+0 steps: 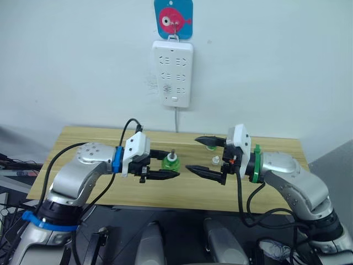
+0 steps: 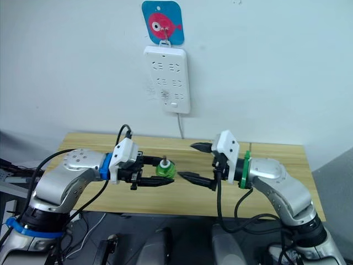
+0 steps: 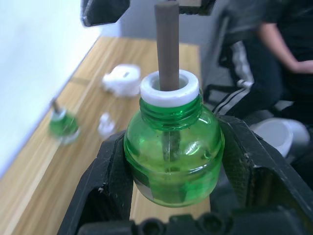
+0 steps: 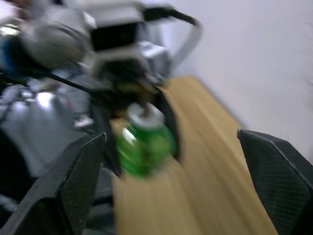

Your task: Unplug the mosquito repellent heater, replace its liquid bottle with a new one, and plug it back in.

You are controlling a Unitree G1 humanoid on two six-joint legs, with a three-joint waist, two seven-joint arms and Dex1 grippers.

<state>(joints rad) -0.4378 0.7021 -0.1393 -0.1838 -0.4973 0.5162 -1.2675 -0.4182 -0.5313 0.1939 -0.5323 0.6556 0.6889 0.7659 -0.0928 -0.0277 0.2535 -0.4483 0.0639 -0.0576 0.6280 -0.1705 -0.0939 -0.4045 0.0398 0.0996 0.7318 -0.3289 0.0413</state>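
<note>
Left wrist view shows the green bottle (image 3: 173, 152) clamped between the left gripper's (image 1: 160, 164) two black fingers (image 3: 105, 186), upright, with a white collar and a brown wick rod rising from its neck; no cap is on it and no label or writing can be read on it. Beyond it on the wooden table (image 3: 44, 186) lie the mosquito repellent heater (image 3: 122, 80), a small white cap (image 3: 104, 125) and a second green bottle (image 3: 62, 123) with its own wick, all apart from one another. A seated person (image 3: 283, 44) in dark clothes is off the table's far end.

In the eye views the right gripper (image 1: 205, 155) faces the held bottle, its fingers spread wide and holding nothing, close to the bottle but not touching. The white power strip (image 1: 172, 73) hangs on the wall above the table from a blue hook plate with a pink fish picture (image 1: 174, 20); its sockets are unoccupied, and no lettering on it is legible.
</note>
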